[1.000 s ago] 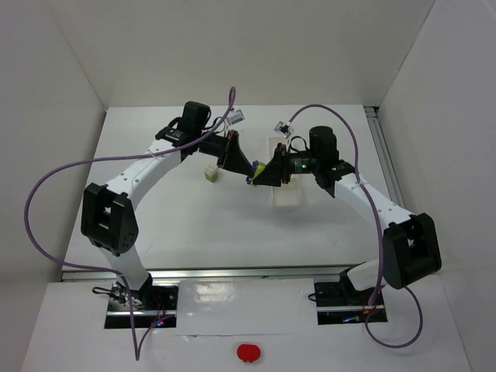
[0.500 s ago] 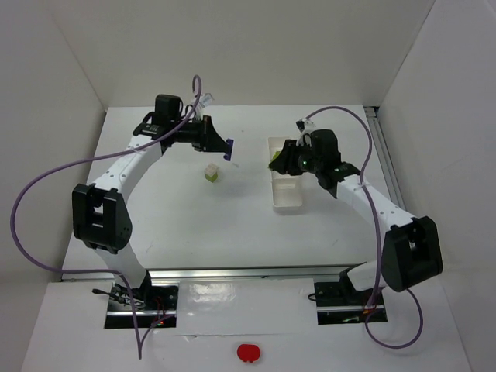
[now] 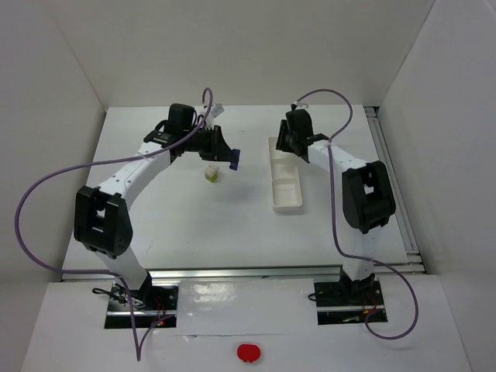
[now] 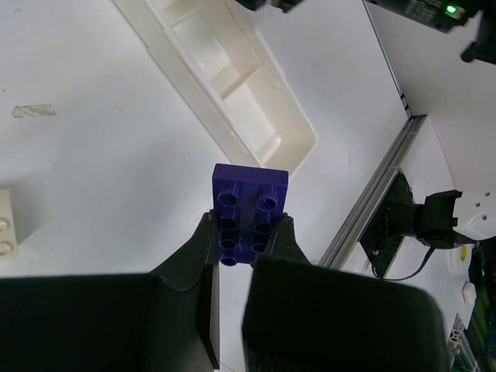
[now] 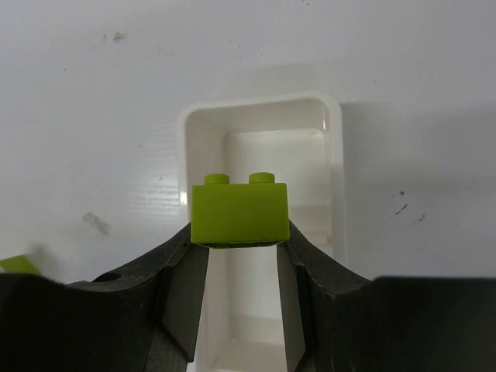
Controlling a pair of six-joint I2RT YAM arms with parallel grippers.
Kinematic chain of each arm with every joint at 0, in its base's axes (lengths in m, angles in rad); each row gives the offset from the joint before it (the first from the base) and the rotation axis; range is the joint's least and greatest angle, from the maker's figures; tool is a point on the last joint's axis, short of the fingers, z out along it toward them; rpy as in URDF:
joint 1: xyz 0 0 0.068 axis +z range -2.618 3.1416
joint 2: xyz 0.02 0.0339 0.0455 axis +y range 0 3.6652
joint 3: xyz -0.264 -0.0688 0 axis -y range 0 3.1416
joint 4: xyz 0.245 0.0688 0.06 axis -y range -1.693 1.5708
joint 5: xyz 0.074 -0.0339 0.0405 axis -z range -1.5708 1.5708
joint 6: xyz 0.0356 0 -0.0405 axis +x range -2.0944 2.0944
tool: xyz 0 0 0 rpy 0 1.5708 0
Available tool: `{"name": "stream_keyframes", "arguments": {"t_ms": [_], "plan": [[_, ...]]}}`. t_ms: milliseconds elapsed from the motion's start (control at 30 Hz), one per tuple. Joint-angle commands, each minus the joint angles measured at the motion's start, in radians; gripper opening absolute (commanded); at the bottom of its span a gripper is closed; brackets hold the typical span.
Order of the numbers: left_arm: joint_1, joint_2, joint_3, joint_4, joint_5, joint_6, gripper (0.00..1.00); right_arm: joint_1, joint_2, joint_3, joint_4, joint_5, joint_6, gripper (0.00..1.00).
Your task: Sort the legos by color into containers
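My left gripper (image 3: 228,153) is shut on the dark purple-blue lego (image 3: 235,158) and holds it above the table, left of the white three-compartment tray (image 3: 298,203). In the left wrist view the purple lego (image 4: 249,208) sticks out of the gripper (image 4: 246,232), with the tray (image 4: 298,132) beyond. My right gripper (image 3: 286,142) hangs over the tray's far end. In the right wrist view it (image 5: 240,244) is shut on the yellow-green lego (image 5: 239,213) above the end compartment (image 5: 260,107). A cream-white lego (image 3: 211,172) with some green at its base stands on the table; it also shows in the left wrist view (image 4: 9,225).
White walls enclose the table on the left, back and right. A metal rail (image 3: 391,186) runs along the table's right edge. Purple cables loop from both arms. A yellow-green sliver (image 5: 15,263) shows at the left edge of the right wrist view.
My right gripper has carried the yellow-green lego from beside the purple one back to the tray's far end. My left gripper drew back left with the purple lego, then shifted slightly right.
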Motion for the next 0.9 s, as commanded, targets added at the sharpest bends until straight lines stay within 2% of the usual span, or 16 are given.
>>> {"name": "stream_keyframes", "arguments": {"t_ms": [0,33,67,133,200,467,567,667,800,867], "plan": [[-0.031,-0.057,-0.003,0.013,-0.035,-0.02,0.0,-0.006,0.054,0.106,-0.024,0.065,-0.028,0.14],[-0.046,-0.057,0.006,0.004,-0.035,-0.02,0.0,-0.006,0.065,0.118,-0.024,0.065,-0.028,0.21],[-0.058,-0.057,0.017,0.004,-0.035,-0.02,0.0,-0.006,0.075,0.129,-0.038,0.055,-0.028,0.38],[-0.069,-0.048,0.029,-0.016,-0.046,-0.02,0.0,-0.006,0.065,0.129,-0.038,0.046,-0.028,0.57],[-0.083,-0.038,0.052,-0.025,-0.07,-0.02,0.0,-0.006,0.026,0.108,-0.029,0.046,-0.028,0.73],[-0.179,0.087,0.21,-0.12,-0.162,0.04,0.0,-0.015,-0.229,-0.076,0.023,0.133,-0.037,0.69],[-0.224,0.152,0.287,-0.166,-0.2,0.072,0.0,-0.054,-0.343,-0.184,0.005,0.178,-0.022,0.68],[-0.271,0.228,0.337,-0.175,-0.255,0.085,0.0,-0.098,-0.449,-0.321,-0.006,0.23,0.049,0.68],[-0.32,0.348,0.475,-0.197,-0.351,0.124,0.0,-0.118,-0.71,-0.587,0.043,0.33,0.141,0.68],[-0.33,0.397,0.529,-0.208,-0.398,0.15,0.0,-0.118,-0.774,-0.632,0.014,0.377,0.17,0.68]]}}
